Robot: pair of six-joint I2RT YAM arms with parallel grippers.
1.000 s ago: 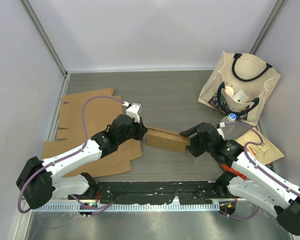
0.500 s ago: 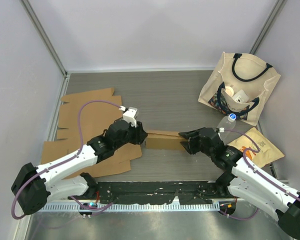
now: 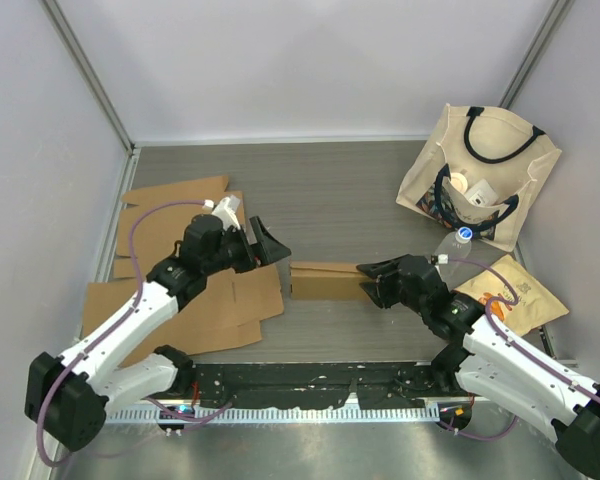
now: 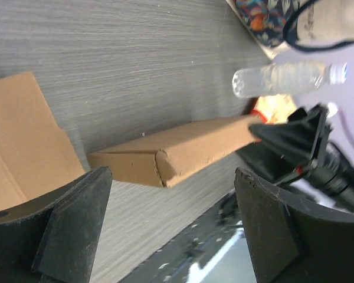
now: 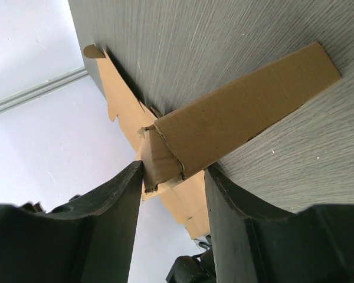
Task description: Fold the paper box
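Note:
The paper box [image 3: 325,282] is a long, narrow brown cardboard box lying across the middle of the table. My right gripper [image 3: 372,280] is shut on its right end. In the right wrist view the box's end flap [image 5: 165,159] sits pinched between the two fingers [image 5: 112,212]. My left gripper [image 3: 270,245] stands open a short way off the box's left end, touching nothing. The left wrist view shows that end of the box [image 4: 165,159] ahead of the wide-apart fingers [image 4: 71,218].
Flat cardboard sheets [image 3: 180,270] lie under and beside the left arm. A canvas tote bag [image 3: 480,170], a clear plastic bottle [image 3: 458,240] and a brown paper pouch [image 3: 515,295] sit at the right. A black rail [image 3: 310,380] runs along the near edge.
My left gripper opened, let go of the box's left end and drew back to the left. My right gripper closed on the right end, and the box now lies lower and flatter.

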